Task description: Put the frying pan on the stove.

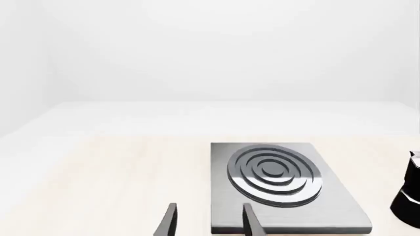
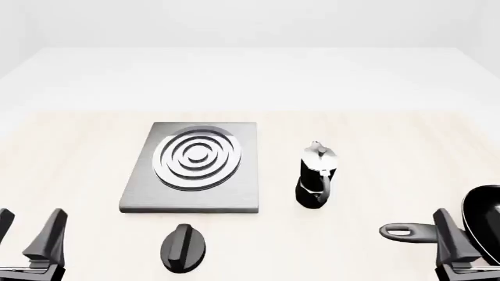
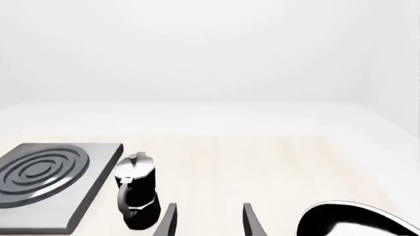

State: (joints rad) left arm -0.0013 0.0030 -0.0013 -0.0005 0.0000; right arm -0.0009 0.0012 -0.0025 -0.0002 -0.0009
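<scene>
The frying pan (image 2: 486, 225) lies on the table at the far right, partly cut off by the frame edge, and its long handle (image 2: 408, 232) points left. My right gripper (image 2: 471, 237) is open just in front of the pan with nothing between its fingers, and the pan (image 3: 357, 221) shows beside that gripper (image 3: 210, 219) in the right wrist view. The stove (image 2: 195, 164) lies flat left of centre with nothing on it. At the bottom left my left gripper (image 2: 27, 231) is open and empty, short of the stove (image 1: 276, 179), as the left wrist view of that gripper (image 1: 210, 219) also shows.
A black-and-silver moka pot (image 2: 317, 175) stands upright between the stove and the pan, also in the wrist views as moka pot (image 3: 137, 196) and moka pot (image 1: 410, 194). A small black oval knob (image 2: 184, 247) lies in front of the stove.
</scene>
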